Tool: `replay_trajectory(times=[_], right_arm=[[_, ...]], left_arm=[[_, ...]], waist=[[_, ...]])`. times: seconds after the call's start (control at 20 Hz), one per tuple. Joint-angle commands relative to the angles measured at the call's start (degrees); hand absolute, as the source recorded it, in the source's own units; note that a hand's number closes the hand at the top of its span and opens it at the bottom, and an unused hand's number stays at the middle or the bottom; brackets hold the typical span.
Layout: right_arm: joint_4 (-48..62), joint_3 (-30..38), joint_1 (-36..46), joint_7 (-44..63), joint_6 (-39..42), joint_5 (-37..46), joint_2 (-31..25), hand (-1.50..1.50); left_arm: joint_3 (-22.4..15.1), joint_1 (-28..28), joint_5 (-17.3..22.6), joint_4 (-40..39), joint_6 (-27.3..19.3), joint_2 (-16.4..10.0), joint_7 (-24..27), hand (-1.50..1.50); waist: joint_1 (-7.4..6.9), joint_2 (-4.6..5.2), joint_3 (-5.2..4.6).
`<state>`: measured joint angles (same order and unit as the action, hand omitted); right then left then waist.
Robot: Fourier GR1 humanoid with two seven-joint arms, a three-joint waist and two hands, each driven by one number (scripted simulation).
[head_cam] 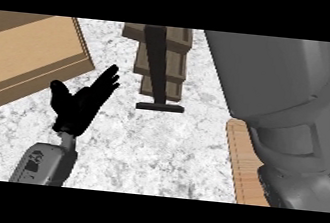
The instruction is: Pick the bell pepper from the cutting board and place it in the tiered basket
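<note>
No text, number or sign is readable; faint marks on the left forearm (pixel 41 164) cannot be made out.

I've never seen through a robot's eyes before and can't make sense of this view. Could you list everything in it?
counter: one, white-grey speckled, fills the view
boxy block: one, tan, upper left
tiered basket: one, brown wooden slats with a black post and foot, top centre
cutting board: one, light wood, lower right, mostly hidden under the right forearm
bell pepper: none visible
left hand: one, black, open with fingers straight, left of centre, above the counter
left forearm: one, grey, lower left
right forearm: one, grey, large, along the right side; its hand does not show
</note>
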<state>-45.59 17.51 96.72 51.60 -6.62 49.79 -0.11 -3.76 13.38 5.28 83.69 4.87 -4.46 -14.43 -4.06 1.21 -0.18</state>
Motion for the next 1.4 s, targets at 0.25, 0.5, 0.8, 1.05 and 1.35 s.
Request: replay_trajectory(times=[0.25,0.5,0.8,1.05,1.35], right_arm=[[14.3,-1.5,3.4,-14.7,-14.0,-12.8,0.1,-1.5],[17.2,-2.0,7.3,-19.4,-23.9,-11.0,0.1,-1.5],[19.8,0.2,9.3,-13.4,-35.5,-8.5,-1.3,-1.5],[20.1,-0.7,9.5,-4.8,-33.4,-6.2,-4.7,-1.5],[5.8,-1.5,0.8,-5.1,-18.8,-11.2,-9.0,-1.5]], left_arm=[[-1.5,-1.0,-1.1,-0.8,0.0,1.2,0.8,0.0],[-1.6,0.9,-1.7,-1.7,-0.3,1.4,0.9,0.0],[0.0,1.3,-1.3,-1.0,-1.9,1.4,-0.5,0.0],[0.5,-1.9,-0.9,1.2,-1.7,0.3,-1.8,0.0],[2.3,-7.1,0.2,2.5,-1.2,-0.6,0.9,0.0]], waist=[[-1.63,0.18,-0.06],[-1.16,0.33,-0.1],[1.28,-0.33,0.01],[3.53,-1.42,0.14],[6.49,-2.78,0.39]])
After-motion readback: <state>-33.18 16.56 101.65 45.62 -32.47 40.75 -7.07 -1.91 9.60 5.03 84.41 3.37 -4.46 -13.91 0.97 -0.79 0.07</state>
